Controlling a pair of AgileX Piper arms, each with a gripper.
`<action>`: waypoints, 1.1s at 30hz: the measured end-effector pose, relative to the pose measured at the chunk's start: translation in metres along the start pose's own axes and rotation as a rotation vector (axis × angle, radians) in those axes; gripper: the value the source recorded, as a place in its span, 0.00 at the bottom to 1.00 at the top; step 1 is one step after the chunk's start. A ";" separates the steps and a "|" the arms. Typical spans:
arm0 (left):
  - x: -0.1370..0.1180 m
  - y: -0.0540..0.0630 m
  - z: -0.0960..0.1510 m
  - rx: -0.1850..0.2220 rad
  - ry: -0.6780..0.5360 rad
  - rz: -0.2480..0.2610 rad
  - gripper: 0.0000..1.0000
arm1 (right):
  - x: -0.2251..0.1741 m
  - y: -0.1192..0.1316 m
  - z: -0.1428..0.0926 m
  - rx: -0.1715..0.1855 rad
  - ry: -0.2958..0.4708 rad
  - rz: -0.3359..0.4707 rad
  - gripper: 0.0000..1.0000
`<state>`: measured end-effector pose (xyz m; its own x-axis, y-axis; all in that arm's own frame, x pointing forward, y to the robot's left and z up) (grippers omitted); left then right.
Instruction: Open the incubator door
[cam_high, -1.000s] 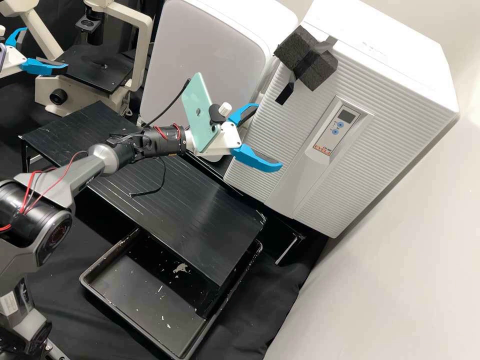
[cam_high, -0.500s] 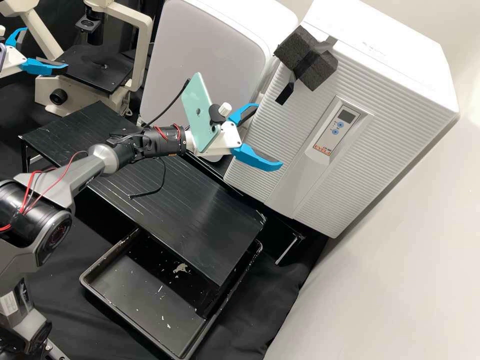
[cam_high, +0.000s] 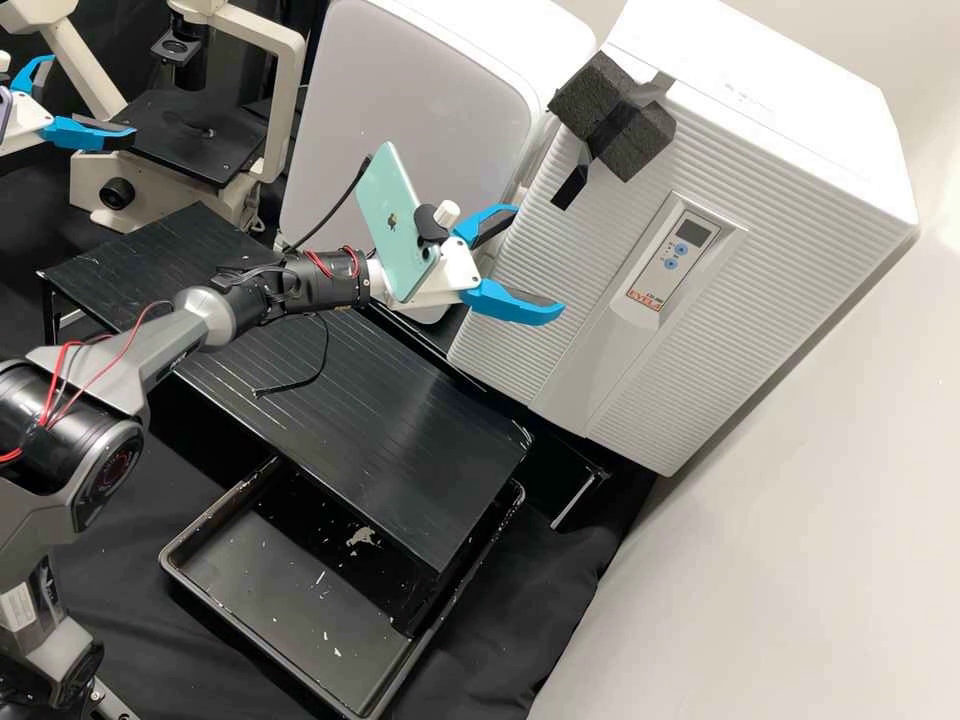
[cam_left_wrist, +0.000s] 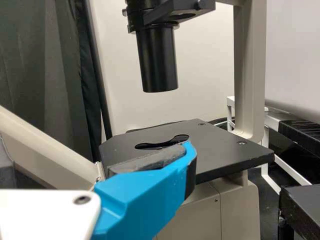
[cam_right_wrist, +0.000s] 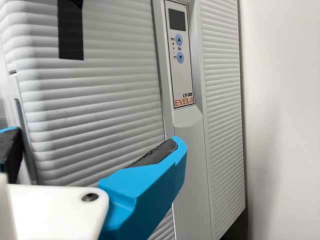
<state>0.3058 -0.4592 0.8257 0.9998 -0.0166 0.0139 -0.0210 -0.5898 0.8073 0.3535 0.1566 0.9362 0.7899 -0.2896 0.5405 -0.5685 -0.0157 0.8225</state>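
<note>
Right hand (cam_high: 539, 260) nearer, spread and empty!
The incubator door (cam_high: 715, 335) sits closed just ahead of it, its long upright edge (cam_right_wrist: 30, 125) lining up between those parted fingers.

In the high view, a smooth, pale wall (cam_high: 850, 520) runs down one side, near-white at the top and greyer lower down, with a soft bright glow by the view's edge. Black cloth (cam_high: 540, 610) lies in loose folds around a scuffed black tray (cam_high: 172, 560) flecked with white marks. A low black table (cam_high: 350, 410) with a lined top and worn edges stands partly over the tray. In the left wrist view, a dark curtain (cam_left_wrist: 40, 75) hangs in upright folds, and a white frame (cam_left_wrist: 231, 105) stands farther off.
</note>
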 end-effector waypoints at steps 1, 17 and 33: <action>0.000 0.000 0.000 0.000 0.000 0.000 1.00 | 0.000 0.000 0.000 0.000 0.001 -0.001 0.00; 0.000 0.000 0.000 0.000 0.000 0.000 1.00 | -0.001 -0.003 -0.002 -0.013 0.024 -0.027 0.00; 0.000 0.000 0.000 0.000 0.000 0.000 1.00 | -0.001 -0.005 -0.004 -0.026 0.044 -0.053 0.00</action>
<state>0.3058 -0.4592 0.8257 0.9998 -0.0166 0.0139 -0.0210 -0.5898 0.8073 0.3569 0.1609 0.9324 0.8285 -0.2463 0.5029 -0.5200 -0.0051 0.8542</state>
